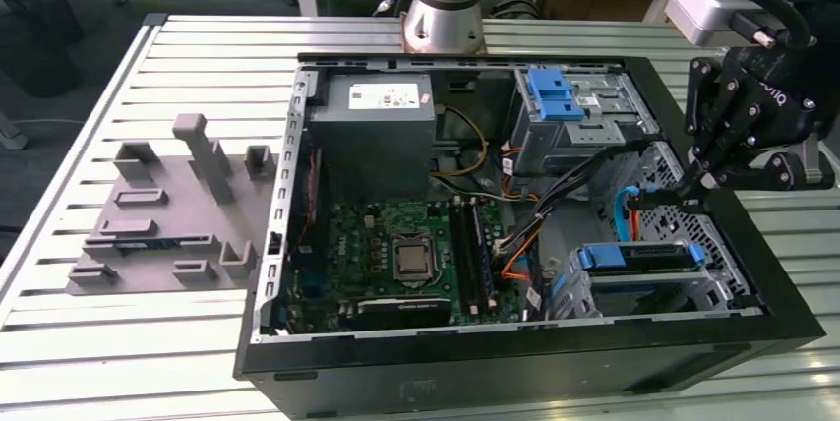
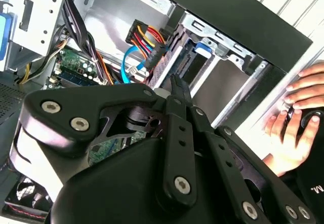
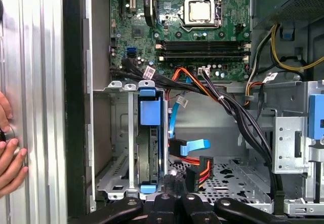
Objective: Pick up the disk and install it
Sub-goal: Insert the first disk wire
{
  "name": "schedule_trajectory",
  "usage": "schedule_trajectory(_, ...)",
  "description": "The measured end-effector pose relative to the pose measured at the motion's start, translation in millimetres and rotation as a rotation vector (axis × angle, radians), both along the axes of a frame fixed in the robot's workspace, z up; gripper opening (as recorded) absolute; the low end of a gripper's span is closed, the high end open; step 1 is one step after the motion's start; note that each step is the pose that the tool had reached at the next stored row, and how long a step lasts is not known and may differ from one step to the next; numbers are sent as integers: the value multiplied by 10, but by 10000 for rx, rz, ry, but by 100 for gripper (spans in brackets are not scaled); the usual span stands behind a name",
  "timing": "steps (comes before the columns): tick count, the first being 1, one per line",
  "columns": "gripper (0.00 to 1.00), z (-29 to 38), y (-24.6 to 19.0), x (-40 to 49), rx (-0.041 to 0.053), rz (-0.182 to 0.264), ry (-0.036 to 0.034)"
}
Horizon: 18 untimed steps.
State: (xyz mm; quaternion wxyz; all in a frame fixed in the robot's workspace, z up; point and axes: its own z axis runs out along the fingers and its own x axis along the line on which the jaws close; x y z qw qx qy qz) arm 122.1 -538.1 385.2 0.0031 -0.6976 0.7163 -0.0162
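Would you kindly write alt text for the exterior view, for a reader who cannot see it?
A black robot gripper hangs over the exterior view's right side of an open black computer case lying on a slatted metal table. Below it, a black hard drive in a blue plastic bracket sits in the drive cage, beside the green motherboard.

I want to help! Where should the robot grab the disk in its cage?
Probably by the blue bracket tab at the disk's exposed edge, coming from the computer case's open side. The disk stands on edge between the metal cage walls, so its flat faces look blocked.
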Motion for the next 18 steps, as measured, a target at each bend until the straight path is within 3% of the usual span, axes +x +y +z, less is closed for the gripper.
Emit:
schedule_trajectory(6,11,-86,59,15,0,2,10)
schedule_trajectory(7,18,-96,69,15,1,1,11)
schedule_trajectory(13,19,-132,125,17,1,-3,12)
schedule_trajectory(14,25,-139,136,17,1,-8,12)
schedule_trajectory(18,25,-170,207,17,2,-25,12)
